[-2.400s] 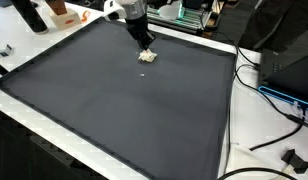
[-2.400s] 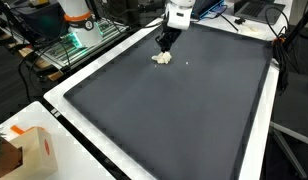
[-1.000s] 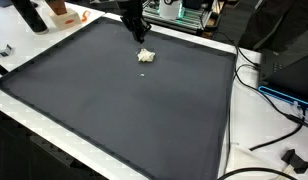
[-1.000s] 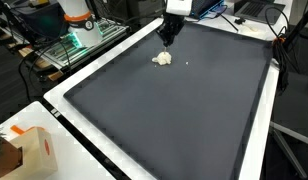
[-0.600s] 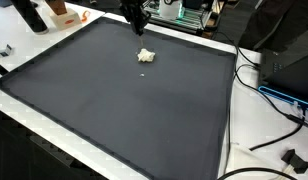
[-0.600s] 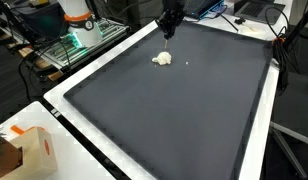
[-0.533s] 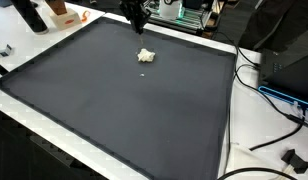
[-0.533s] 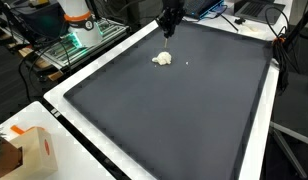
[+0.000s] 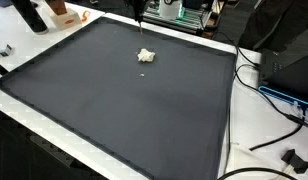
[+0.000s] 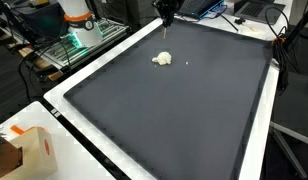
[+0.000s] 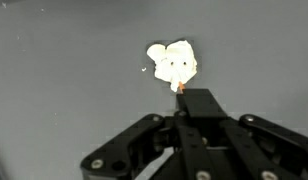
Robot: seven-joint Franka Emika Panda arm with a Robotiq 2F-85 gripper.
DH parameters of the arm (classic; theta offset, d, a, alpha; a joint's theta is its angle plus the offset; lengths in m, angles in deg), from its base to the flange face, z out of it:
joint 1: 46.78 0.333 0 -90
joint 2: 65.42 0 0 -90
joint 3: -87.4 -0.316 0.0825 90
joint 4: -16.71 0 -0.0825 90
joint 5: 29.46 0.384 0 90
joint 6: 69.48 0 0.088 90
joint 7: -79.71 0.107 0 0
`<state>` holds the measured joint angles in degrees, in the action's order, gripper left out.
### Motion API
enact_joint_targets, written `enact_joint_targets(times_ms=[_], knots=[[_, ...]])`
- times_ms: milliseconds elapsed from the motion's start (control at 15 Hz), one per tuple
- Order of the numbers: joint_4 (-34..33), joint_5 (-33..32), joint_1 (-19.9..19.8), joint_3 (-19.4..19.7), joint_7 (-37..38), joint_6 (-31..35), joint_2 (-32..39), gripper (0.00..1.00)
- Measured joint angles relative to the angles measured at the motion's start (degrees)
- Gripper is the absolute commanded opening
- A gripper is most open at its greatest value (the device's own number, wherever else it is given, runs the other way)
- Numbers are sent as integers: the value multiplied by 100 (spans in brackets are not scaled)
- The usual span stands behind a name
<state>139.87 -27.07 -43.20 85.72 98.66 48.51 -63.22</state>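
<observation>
one white turtle-shaped figure lies on the black mat [image 9: 124,115] near its far edge, just where it lay before. the hand [image 10: 166,10] has risen from just over it to the top of both exterior views; in the wrist view its fingers look pressed together, gripping a thin orange-tipped stick. a small carton [image 10: 32,148] stands at the worktop [image 10: 69,105] corner, contents hidden

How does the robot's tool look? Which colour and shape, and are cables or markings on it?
The tool is black, with a thin orange-tipped stick at its end. The wrist view shows jointed bars with round pins on both sides and a blocky tip in the middle. No cable or marking shows. In both exterior views only a dark narrow part and the thin stick appear at the top edge.
</observation>
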Motion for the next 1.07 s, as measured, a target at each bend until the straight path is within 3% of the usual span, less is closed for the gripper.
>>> enact_joint_targets(times_ms=[600,667,1067], knots=[[24,-220,2,-52,34,-145,-339,3],[26,-236,2,-59,34,-148,-359,13],[40,-291,2,-85,34,-149,-415,13]])
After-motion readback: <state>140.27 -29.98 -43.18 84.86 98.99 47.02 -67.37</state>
